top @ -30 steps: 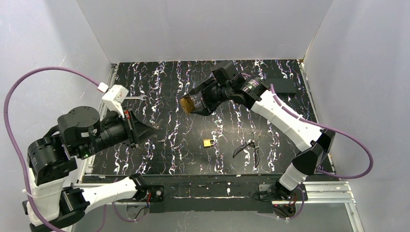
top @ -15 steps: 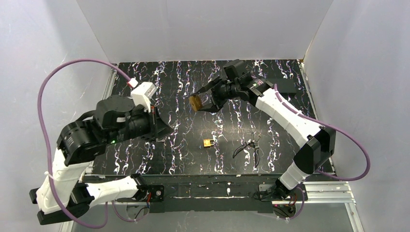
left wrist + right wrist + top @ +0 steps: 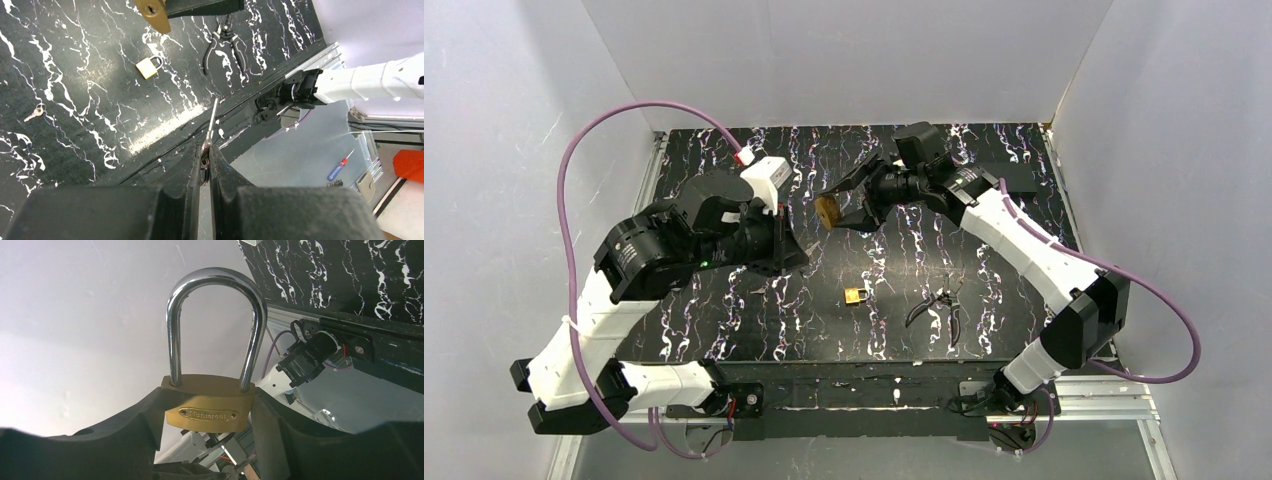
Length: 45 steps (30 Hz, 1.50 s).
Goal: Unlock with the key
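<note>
Key is pinched edge-on in the left gripper, jaws shut tight on the head and its ring so the blade pokes out front, free to go into a lock; it's up in the air above the desk, well apart from everything else. Right gripper has the big padlock clamped by its brass body, jaws on both sides, shackle sticking out clear and closed. Makes sense, since that leaves the keyhole end bare; in the left wrist view the keyhole is turned roughly toward the key. So I'd say this is the lining-up stage, nothing inserted yet. The next bit needs the blade squared up with the slot, and a thin key held by such a small pinch could twist if it goes in crooked. Small padlock, pliers and a second little key just lie on the desk, neither arm near them.
</note>
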Each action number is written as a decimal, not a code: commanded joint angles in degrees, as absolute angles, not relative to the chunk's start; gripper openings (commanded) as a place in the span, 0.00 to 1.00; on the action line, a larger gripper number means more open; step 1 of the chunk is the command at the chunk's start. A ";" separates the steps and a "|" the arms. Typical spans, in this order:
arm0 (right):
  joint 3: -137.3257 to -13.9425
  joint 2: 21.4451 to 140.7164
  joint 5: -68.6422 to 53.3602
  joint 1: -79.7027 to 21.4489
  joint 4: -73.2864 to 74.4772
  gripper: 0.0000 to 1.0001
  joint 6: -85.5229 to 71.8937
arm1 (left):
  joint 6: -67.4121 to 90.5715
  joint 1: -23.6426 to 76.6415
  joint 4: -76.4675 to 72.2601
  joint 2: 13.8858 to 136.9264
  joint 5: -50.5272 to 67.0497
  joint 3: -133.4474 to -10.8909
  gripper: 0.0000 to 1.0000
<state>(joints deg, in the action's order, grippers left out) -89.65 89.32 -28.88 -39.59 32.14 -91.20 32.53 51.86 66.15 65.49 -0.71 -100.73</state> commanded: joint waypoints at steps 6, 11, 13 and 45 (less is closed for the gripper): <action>-91.08 85.08 -30.26 -39.64 24.49 0.01 -90.53 | 30.76 51.55 67.53 68.46 -1.70 -104.88 0.00; -90.26 83.44 -28.37 -39.64 23.73 0.01 -89.17 | 30.41 50.58 69.13 70.92 -4.10 -107.25 0.00; -88.86 81.75 -26.63 -39.64 22.26 0.01 -88.79 | 30.49 49.17 69.96 73.46 -4.30 -109.05 0.00; -86.17 79.52 -24.35 -39.50 22.42 0.01 -86.40 | 31.90 46.10 65.74 78.20 -1.67 -107.76 0.00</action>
